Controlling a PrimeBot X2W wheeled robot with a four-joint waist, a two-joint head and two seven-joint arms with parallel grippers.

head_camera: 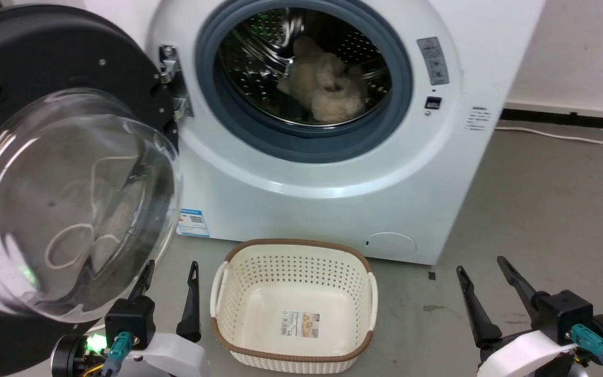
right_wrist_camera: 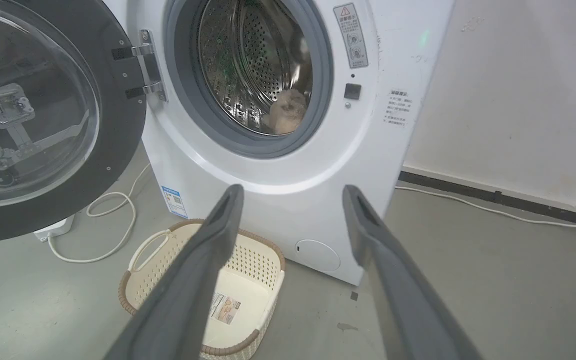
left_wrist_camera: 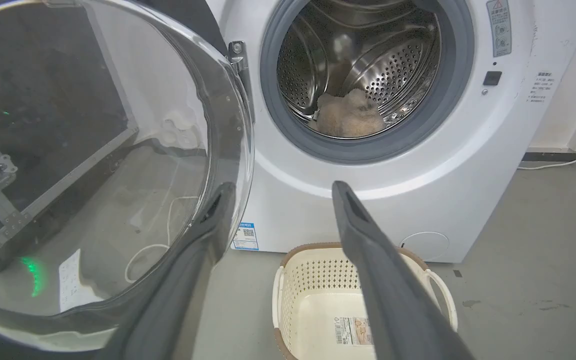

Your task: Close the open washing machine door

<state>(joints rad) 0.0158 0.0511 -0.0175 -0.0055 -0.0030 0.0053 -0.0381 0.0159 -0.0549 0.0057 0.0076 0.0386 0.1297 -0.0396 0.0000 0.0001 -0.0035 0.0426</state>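
Note:
The washing machine door (head_camera: pixel 45 52) stands swung wide open to the left, its clear glass bowl bulging toward me and its metal hinge (head_camera: pixel 171 78) at the machine's front. The white washing machine (head_camera: pixel 333 173) shows its grey gasket and steel drum, with a fluffy beige item (head_camera: pixel 322 89) inside. My left gripper (head_camera: pixel 170 275) is open, low, just right of the door's lower edge; in the left wrist view the door (left_wrist_camera: pixel 118 125) is close beside my left gripper (left_wrist_camera: pixel 282 187). My right gripper (head_camera: pixel 479 267) is open and empty at the lower right, apart from the machine (right_wrist_camera: pixel 368 150).
A cream perforated laundry basket (head_camera: pixel 228 293) with a brown rim sits on the grey floor in front of the machine, between my grippers. A white cable (right_wrist_camera: pixel 118 220) loops on the floor under the door (right_wrist_camera: pixel 118 140). A white wall (right_wrist_camera: pixel 518 100) and another cable run to the right.

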